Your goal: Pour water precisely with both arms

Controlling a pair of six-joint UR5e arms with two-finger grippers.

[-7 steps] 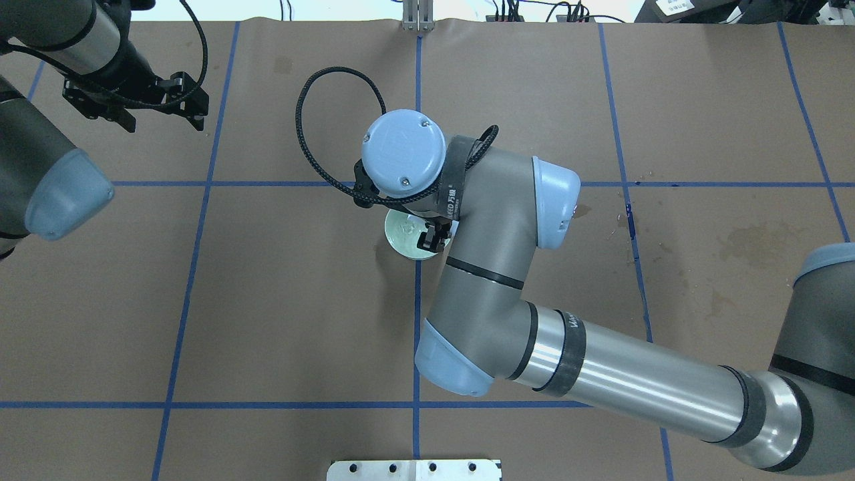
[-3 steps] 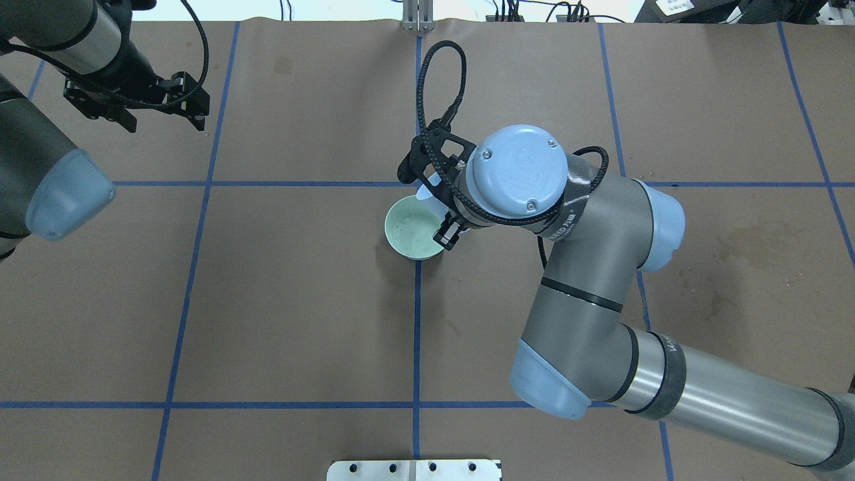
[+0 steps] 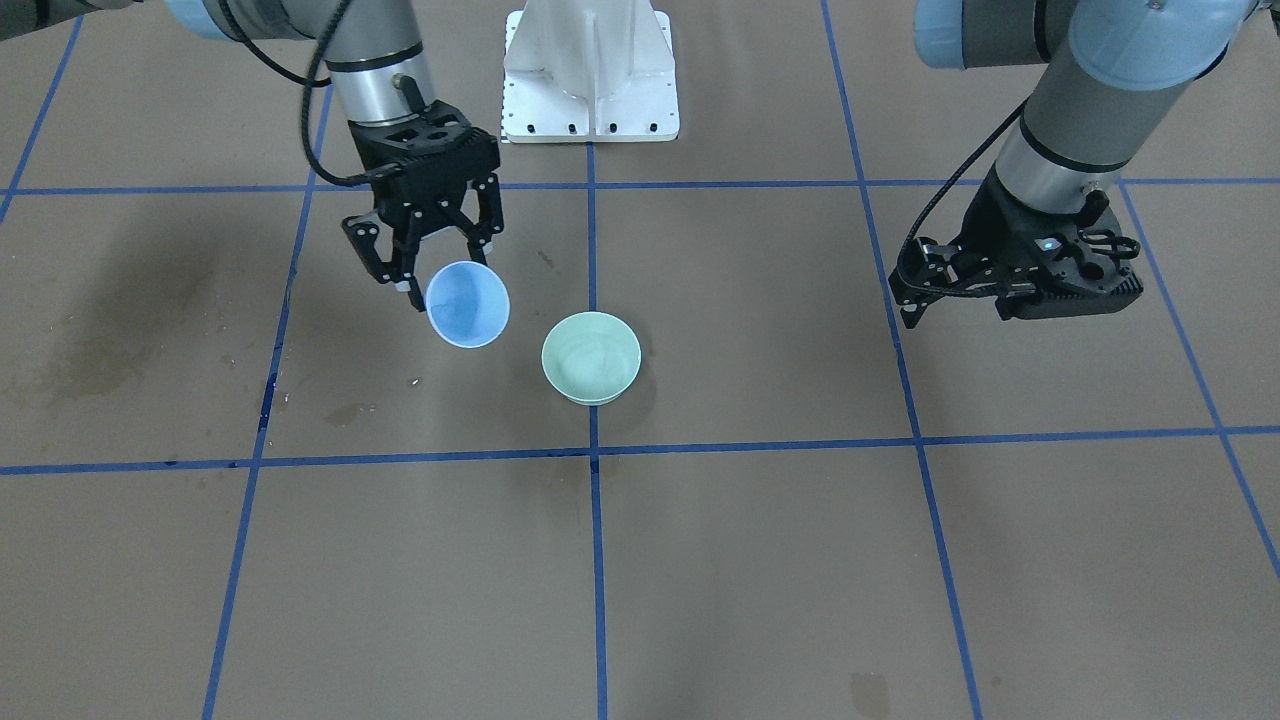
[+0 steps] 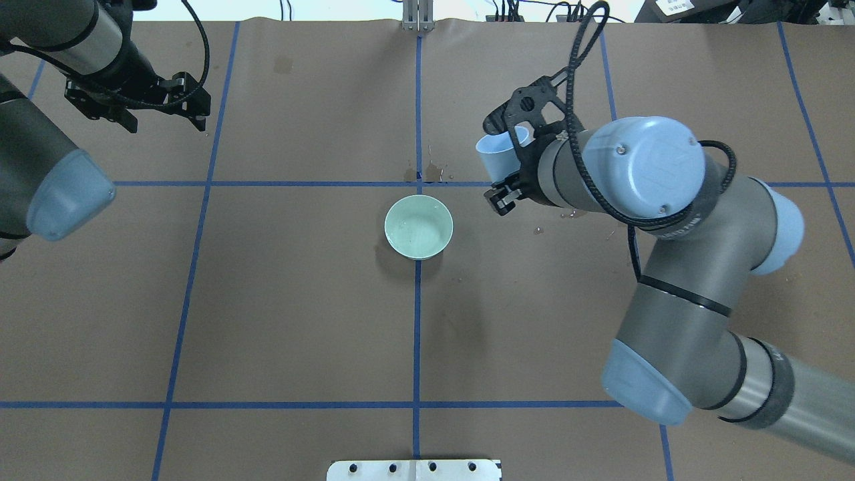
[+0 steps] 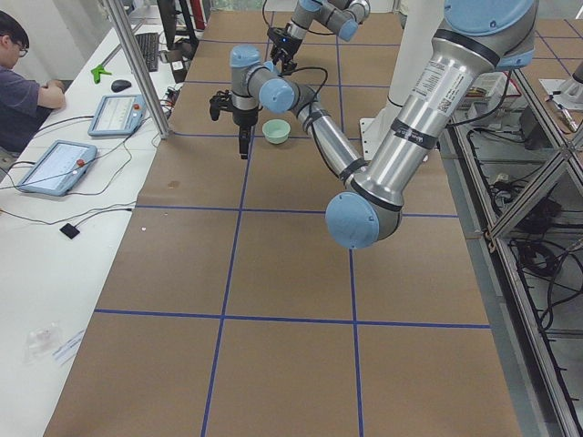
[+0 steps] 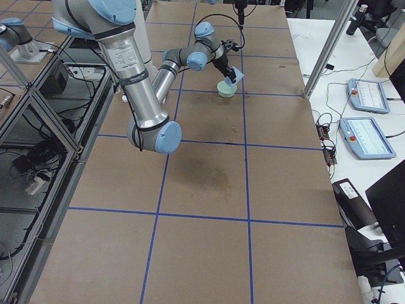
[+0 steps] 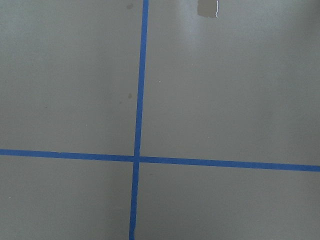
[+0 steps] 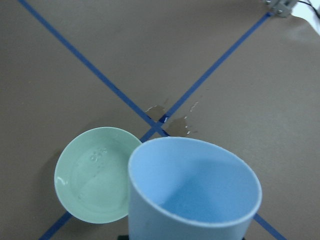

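Water [image 8: 97,172] lies nearest me, a shallow pool with a few bubbles in the green bowl [image 4: 419,227], which stands upright on the desk [image 4: 267,321] at the middle tape line. Just beyond the bowl, at the tape crossing, a few wet spots [image 4: 427,172] mark the paper.

Farther out and to the right hangs my right claw [image 3: 452,268], its jaws clamped across the wall of the blue cup [image 4: 497,152], holding it clear of the desk. The cup is apart from the bowl, not over it: from my right claw the bowl lies to the left and nearer to me. The cup's long axis is tilted, its mouth leaning up and toward the far side, away from the bowl. From my wrist I can see no water inside it.

I judge that the pour from this cup is finished or paused. Any further pour would need me to swing the cup left and near until its lip is above the bowl's rim, then tip the mouth the other way.

Farthest off, at the far left corner, my left claw [image 4: 165,120] hangs with jaws apart, holding nothing and well apart from the bowl. My right claw is clearly the nearer one.
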